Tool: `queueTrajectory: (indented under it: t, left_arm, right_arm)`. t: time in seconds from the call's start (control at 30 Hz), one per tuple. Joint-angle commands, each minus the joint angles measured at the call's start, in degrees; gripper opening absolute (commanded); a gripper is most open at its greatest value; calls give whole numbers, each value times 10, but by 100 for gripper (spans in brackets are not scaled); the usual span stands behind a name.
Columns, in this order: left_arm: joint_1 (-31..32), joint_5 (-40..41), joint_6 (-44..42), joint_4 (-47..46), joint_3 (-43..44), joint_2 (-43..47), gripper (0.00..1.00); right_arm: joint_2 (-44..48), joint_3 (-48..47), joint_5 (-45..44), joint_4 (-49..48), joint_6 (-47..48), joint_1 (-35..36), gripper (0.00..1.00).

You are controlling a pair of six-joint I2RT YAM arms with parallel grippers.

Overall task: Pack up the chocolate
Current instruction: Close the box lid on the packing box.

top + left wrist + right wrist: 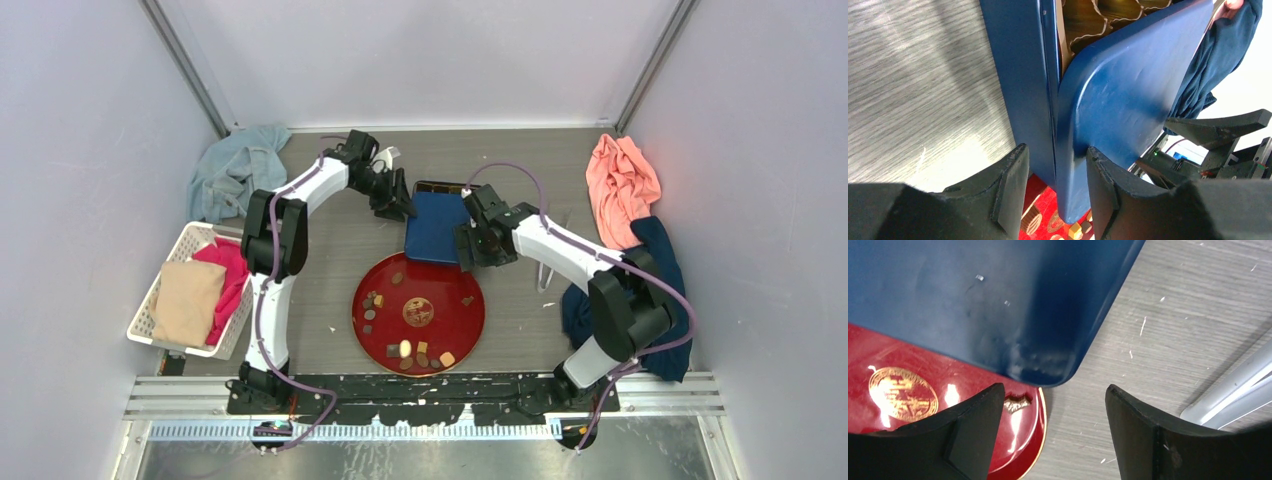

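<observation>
Our left gripper [1055,165] pinched the blue lid [1128,100]; the right gripper [1054,390] hung spread beside it. The chocolate [405,349] lay on the red plate [478,300]. We judged a slow, level lift best, clear of the plate.

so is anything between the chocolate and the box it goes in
Yes, the blue lid covers the box. The left gripper holds one edge, tilted up just enough to show the cup tray. The chocolate sits on the red plate.
</observation>
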State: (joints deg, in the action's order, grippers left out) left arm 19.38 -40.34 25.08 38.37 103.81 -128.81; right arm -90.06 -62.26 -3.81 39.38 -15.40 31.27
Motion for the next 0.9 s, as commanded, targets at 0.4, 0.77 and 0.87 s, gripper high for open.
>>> queueTrajectory:
  t: [0.4, 0.77, 0.87]
  left_arm:
    - [-2, -10, -21, 22, 48, -7, 59]
    - [-2, 6, -47, 51, 68, 3, 68]
    - [-2, 6, -47, 55, 70, 4, 68]
  right_arm:
    - [-36, -26, -78, -107, -21, 0, 79]
    - [-86, -94, -95, -95, -31, -1, 80]
    - [-92, -104, -107, -96, -31, -1, 80]
